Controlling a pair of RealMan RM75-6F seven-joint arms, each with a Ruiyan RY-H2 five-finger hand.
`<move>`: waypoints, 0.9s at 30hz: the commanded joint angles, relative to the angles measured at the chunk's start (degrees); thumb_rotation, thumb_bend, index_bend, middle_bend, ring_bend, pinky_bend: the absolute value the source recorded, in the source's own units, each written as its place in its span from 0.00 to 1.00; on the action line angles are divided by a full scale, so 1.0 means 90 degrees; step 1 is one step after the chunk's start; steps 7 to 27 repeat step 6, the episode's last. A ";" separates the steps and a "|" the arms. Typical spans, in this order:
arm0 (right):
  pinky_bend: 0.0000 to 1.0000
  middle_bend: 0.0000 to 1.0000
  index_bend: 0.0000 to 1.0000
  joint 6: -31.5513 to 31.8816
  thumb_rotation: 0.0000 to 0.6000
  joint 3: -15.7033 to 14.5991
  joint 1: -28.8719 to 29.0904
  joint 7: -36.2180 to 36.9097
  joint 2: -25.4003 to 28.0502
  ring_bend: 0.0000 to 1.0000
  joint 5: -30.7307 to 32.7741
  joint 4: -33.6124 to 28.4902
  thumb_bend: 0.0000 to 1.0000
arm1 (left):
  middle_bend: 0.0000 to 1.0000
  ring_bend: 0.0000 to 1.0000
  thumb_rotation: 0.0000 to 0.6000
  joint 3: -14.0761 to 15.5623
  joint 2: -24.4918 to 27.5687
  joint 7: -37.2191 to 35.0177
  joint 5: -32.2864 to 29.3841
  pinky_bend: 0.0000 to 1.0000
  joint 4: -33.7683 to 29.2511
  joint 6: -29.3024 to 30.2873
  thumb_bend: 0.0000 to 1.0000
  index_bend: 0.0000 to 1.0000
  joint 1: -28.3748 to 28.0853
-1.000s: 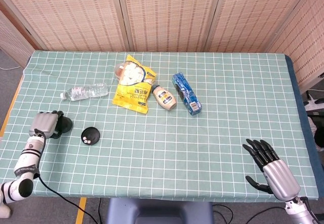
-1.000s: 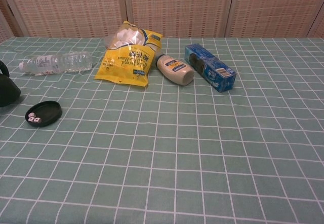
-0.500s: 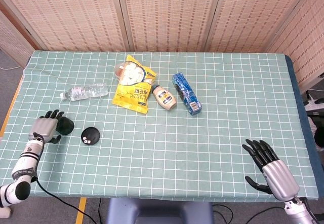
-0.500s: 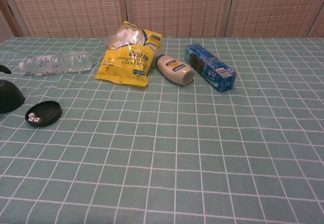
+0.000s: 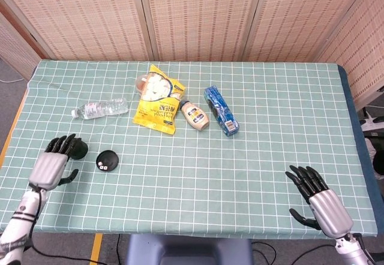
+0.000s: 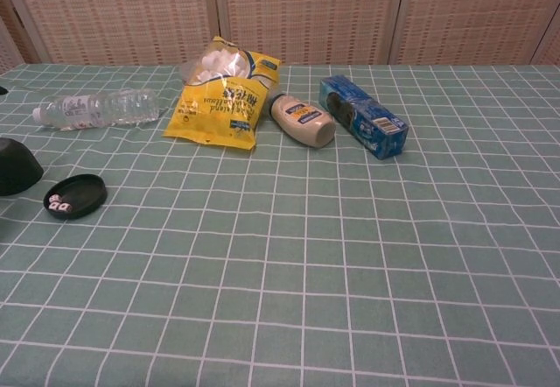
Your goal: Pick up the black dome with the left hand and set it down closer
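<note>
Head view: right hand (image 5: 317,199) sat near the front right corner of the table (image 5: 276,133), fingers spread, nothing in it. Left hand (image 5: 53,164) lay by the front left edge, fingers apart and holding nothing; its fingertips reached toward the black dome (image 5: 78,150), though contact could not be judged. The dome rested on the green checked cloth near the left edge, partly hidden behind that hand. Just to its right lay a flat black disc (image 5: 107,159) with small white dice in it.

Farther back, a clear plastic bottle (image 5: 99,108) lay on its side toward the left; contents could not be made out. Next along stood a yellow snack bag (image 5: 157,102), white pieces showing through its clear top. Beside it lay a small cream bottle (image 5: 195,116), then a blue carton (image 5: 221,110) on its side.

Chest view: dome (image 6: 16,166) at the left edge, disc (image 6: 75,196) close by, neither hand visible.
</note>
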 commanded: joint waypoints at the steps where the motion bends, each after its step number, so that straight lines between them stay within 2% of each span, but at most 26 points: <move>1: 0.00 0.00 0.00 -0.0027 1.00 0.0009 0.0013 -0.0018 -0.0029 0.00 0.0000 0.0029 0.19 | 0.00 0.00 1.00 0.0678 -0.0615 -0.0652 0.1570 0.02 0.0841 0.1986 0.36 0.00 0.1713; 3: 0.00 0.00 0.00 -0.0081 1.00 -0.0004 0.0021 -0.0006 -0.0035 0.00 0.0029 0.0023 0.19 | 0.00 0.00 1.00 0.0571 -0.0638 -0.0649 0.1742 0.01 0.0876 0.2236 0.37 0.00 0.1791; 6: 0.00 0.00 0.00 -0.0082 1.00 -0.0030 0.0017 -0.0082 -0.0045 0.00 -0.0030 0.0015 0.19 | 0.00 0.00 1.00 0.0509 -0.0578 -0.0727 0.1695 0.01 0.0850 0.2123 0.37 0.00 0.1865; 27: 0.00 0.00 0.00 -0.0082 1.00 -0.0030 0.0017 -0.0082 -0.0045 0.00 -0.0030 0.0015 0.19 | 0.00 0.00 1.00 0.0509 -0.0578 -0.0727 0.1695 0.01 0.0850 0.2123 0.37 0.00 0.1865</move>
